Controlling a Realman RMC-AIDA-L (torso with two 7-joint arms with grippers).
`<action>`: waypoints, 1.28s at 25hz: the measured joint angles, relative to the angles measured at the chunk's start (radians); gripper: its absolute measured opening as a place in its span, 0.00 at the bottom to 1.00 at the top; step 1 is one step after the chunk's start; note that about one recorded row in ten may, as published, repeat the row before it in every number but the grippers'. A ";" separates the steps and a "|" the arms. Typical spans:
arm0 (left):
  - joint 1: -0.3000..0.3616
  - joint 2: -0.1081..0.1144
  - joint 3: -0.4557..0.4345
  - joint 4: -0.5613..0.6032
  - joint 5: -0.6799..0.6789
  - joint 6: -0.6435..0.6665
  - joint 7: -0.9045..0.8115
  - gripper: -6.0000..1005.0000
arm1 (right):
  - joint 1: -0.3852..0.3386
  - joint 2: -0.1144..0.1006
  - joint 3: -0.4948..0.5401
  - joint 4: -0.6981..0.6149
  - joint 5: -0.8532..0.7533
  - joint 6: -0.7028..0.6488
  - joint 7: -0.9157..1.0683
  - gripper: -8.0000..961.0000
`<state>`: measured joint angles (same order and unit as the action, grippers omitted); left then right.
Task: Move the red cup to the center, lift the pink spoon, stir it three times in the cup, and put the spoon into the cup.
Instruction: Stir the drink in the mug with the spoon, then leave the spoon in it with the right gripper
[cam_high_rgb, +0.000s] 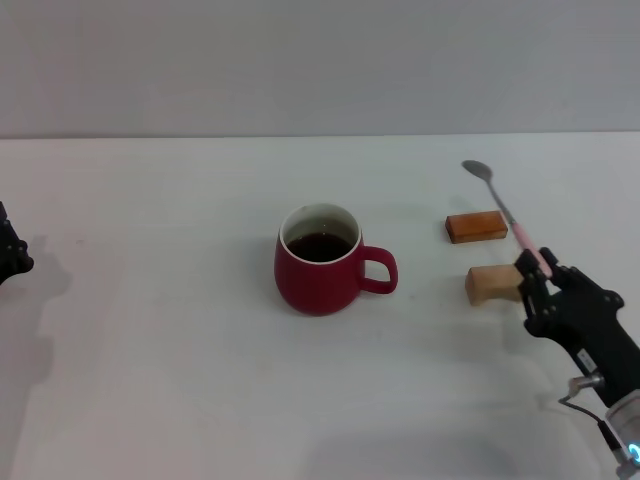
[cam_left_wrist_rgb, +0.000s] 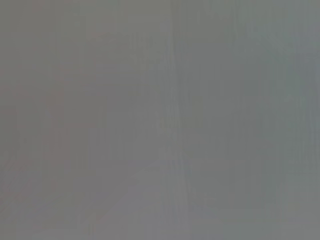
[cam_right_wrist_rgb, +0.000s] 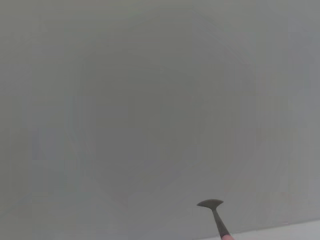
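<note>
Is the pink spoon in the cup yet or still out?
Out. The right gripper holds the pink spoon by its handle, bowl raised, to the right of the red cup.

Between the right gripper (cam_high_rgb: 540, 268) holding the pink spoon (cam_high_rgb: 505, 213) and the red cup (cam_high_rgb: 318, 259) at centre lie the tan block (cam_high_rgb: 492, 284) and the orange-brown block (cam_high_rgb: 476, 227), just beside the gripper.
</note>
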<state>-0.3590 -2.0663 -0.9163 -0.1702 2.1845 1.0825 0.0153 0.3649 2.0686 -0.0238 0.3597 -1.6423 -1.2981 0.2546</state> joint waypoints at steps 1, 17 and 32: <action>0.000 0.000 0.000 0.000 0.000 0.000 0.000 0.00 | 0.005 -0.002 0.003 0.002 -0.019 -0.001 0.000 0.18; 0.000 0.000 0.001 0.000 0.000 -0.011 0.000 0.00 | 0.135 -0.204 0.119 0.419 -0.051 0.212 -0.281 0.18; -0.005 0.000 0.000 0.002 -0.001 -0.024 0.001 0.00 | -0.223 -0.108 1.125 1.015 -0.207 1.302 -1.066 0.18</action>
<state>-0.3636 -2.0662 -0.9158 -0.1684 2.1838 1.0588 0.0166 0.1414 1.9602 1.1010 1.3745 -1.8496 0.0039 -0.8114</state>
